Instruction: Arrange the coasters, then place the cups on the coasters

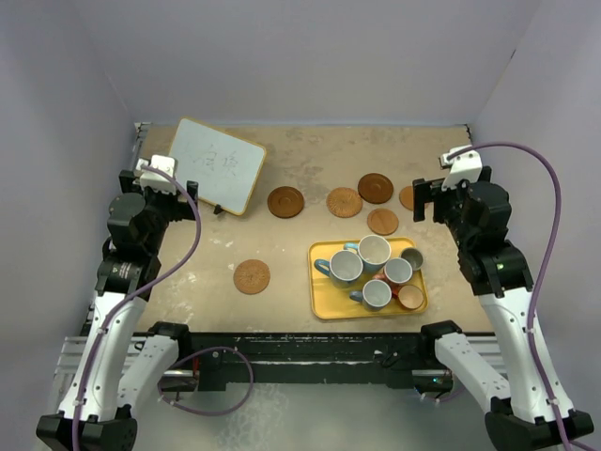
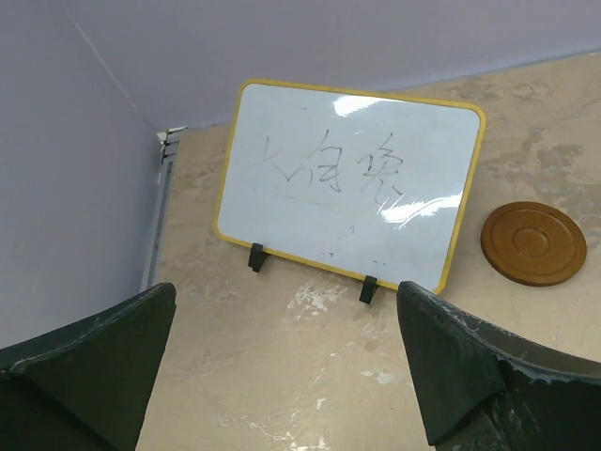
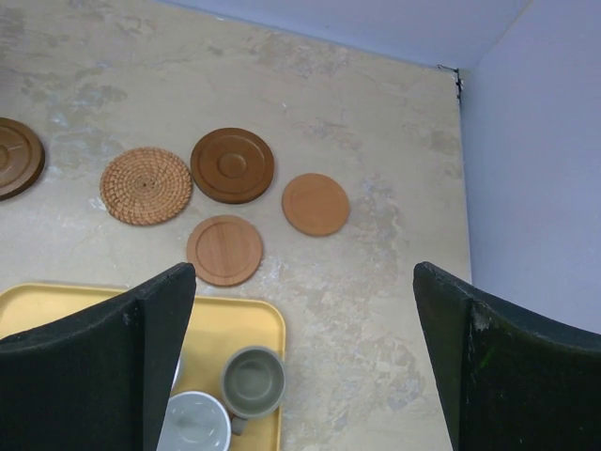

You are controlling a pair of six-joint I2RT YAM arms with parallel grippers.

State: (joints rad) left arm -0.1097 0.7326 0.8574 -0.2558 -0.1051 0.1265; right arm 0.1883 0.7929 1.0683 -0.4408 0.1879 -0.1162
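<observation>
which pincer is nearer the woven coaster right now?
Right. The right pincer hangs a short way to the right of the woven coaster; the left pincer is far off to its left, facing the whiteboard.

You've got a yellow tray (image 1: 324,305), mottled beige bench (image 1: 207,254); beyond the tray, a woven tan coaster (image 3: 146,185) among smooth brown coasters (image 3: 232,165).
</observation>
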